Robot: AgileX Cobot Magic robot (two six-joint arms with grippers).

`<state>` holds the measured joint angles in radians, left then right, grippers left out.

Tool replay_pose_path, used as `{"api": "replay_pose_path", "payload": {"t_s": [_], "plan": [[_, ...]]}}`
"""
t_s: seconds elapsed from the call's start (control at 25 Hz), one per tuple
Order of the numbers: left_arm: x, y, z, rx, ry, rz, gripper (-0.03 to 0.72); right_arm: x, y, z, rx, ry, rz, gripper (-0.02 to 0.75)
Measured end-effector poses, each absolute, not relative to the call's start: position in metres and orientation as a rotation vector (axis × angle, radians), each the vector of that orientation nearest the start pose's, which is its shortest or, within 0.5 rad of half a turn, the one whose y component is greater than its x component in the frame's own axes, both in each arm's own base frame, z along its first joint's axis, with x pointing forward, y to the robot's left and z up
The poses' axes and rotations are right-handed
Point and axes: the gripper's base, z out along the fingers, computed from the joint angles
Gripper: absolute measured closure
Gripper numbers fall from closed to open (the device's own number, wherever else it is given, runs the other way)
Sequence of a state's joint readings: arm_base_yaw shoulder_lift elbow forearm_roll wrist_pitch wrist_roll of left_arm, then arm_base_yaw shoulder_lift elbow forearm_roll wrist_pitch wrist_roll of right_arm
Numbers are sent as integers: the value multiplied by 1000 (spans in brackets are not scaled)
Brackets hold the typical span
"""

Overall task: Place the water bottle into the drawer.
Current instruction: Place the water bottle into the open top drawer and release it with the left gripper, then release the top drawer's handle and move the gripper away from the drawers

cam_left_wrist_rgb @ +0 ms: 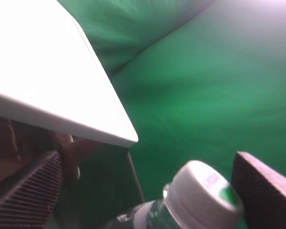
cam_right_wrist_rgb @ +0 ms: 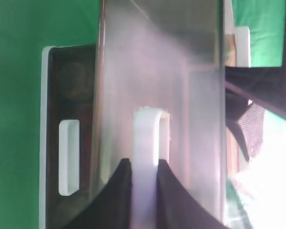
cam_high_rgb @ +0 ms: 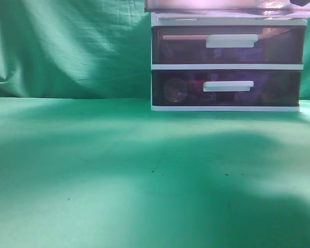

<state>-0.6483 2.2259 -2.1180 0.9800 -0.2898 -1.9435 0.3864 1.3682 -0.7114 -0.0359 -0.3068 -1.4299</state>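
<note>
Left gripper (cam_left_wrist_rgb: pixel 148 191) grips the water bottle (cam_left_wrist_rgb: pixel 200 200), cap toward camera; right gripper (cam_right_wrist_rgb: pixel 144 191) clamps the drawer (cam_right_wrist_rgb: pixel 157 71) handle (cam_right_wrist_rgb: pixel 147 138).

We look low along the tabletop (cam_high_rgb: pixel 119 170) at the drawer unit (cam_high_rgb: pixel 227 67), while both wrist cameras crowd it closely.

So the right gripper (cam_right_wrist_rgb: pixel 144 176) has its two dark fingers (cam_right_wrist_rgb: pixel 115 191) clamped either side of the white bar handle (cam_right_wrist_rgb: pixel 148 138) of the drawer (cam_right_wrist_rgb: pixel 157 71); the drawer front is translucent and looks washed out, kind of pale purple-grey; beside it on the left sits a lower drawer (cam_right_wrist_rgb: pixel 69 86) with its own white handle (cam_right_wrist_rgb: pixel 69 157), inside the white frame (cam_right_wrist_rgb: pixel 44 143); green cloth (cam_right_wrist_rgb: pixel 14 114) fills the left side; the far right is dark and blown out, hard to read.
</note>
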Motion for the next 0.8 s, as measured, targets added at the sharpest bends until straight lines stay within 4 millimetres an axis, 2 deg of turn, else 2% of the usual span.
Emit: {"api": "replay_pose_path", "payload": {"t_s": [0.04, 0.08, 0.16, 0.28, 0.32, 0.44, 0.6, 0.72, 0.8], "plan": [[421, -340, 353, -34, 1615, -1453, 42, 270, 111, 267, -1523, 1135, -737, 641], [424, -335, 355, -10, 1613, -1412, 102, 270, 111, 266, -1525, 1137, -736, 641], [432, -321, 359, 33, 1604, -1328, 165, 269, 112, 266, -1526, 1135, -734, 641], [440, -297, 373, 110, 1575, -1182, 157, 269, 112, 266, -1526, 1135, -734, 641], [439, -288, 382, 135, 1556, -1141, 198, 269, 112, 266, -1526, 1135, -734, 641], [426, -272, 416, 277, 1482, -986, 183, 269, 112, 266, -1532, 1133, -736, 641], [394, -258, 462, 496, 1364, -819, 183, 269, 112, 266, -1532, 1133, -735, 641], [369, -250, 490, 613, 1283, -787, 331, 269, 112, 266, -1532, 1133, -735, 641], [353, -246, 505, 711, 1213, -755, 522, 269, 112, 266, -1530, 1132, -736, 641]]}}
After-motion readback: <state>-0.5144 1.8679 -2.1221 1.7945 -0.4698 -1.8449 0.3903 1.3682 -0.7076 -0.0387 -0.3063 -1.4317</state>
